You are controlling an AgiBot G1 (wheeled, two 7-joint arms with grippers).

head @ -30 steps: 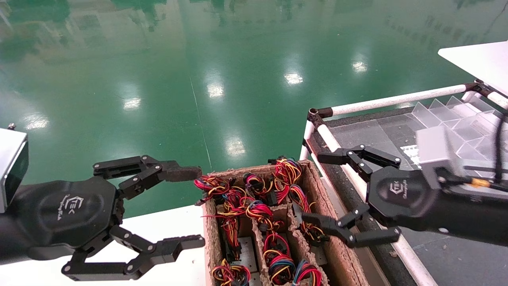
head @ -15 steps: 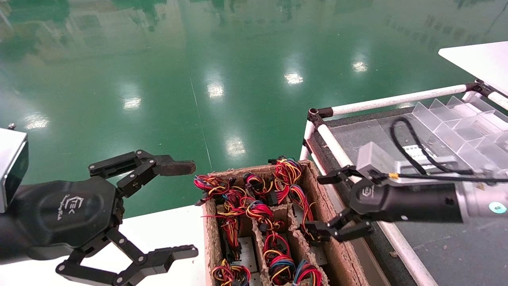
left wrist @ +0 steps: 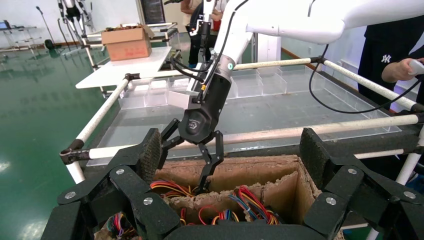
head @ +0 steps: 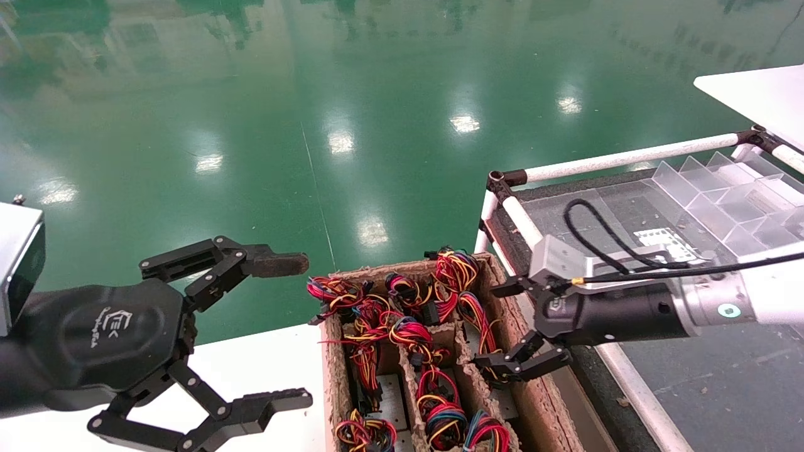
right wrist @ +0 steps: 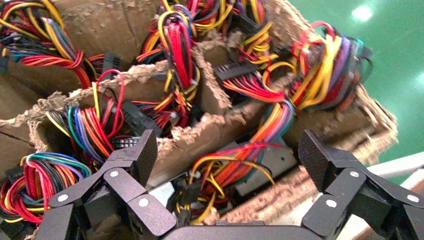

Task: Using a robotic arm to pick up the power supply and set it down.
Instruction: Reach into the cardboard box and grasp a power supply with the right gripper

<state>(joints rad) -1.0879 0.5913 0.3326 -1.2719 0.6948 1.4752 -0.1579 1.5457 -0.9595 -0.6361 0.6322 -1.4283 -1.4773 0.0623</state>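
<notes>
Nearest the viewer, the left hand (head: 242, 333) is held spread wide and empty just beside the near side of the cardboard tray (head: 339, 376), over the white surface (head: 264, 364) — parked, it seems, so that the compartments are left free for the other arm.

Beyond it, the right hand (head: 512, 329) is reached in over the tray's far wall, fingers parted and nothing gripped. One fingertip (left wrist: 202, 187) is seen dipped into the compartment directly below the hand, the other kept outside the wall; the pose is judged an approach for a grasp from above.

Directly beneath the parted fingers, the power supply (right wrist: 260, 170) is lodged upright in its slot, its wire bundle (right wrist: 227, 172) looped on top — a packing that leaves only the upper edge to be gripped.

Behind the right hand, the clear divider rack (head: 722, 194) is set on a framed surface (head: 691, 389), judged the likely set-down place.
</notes>
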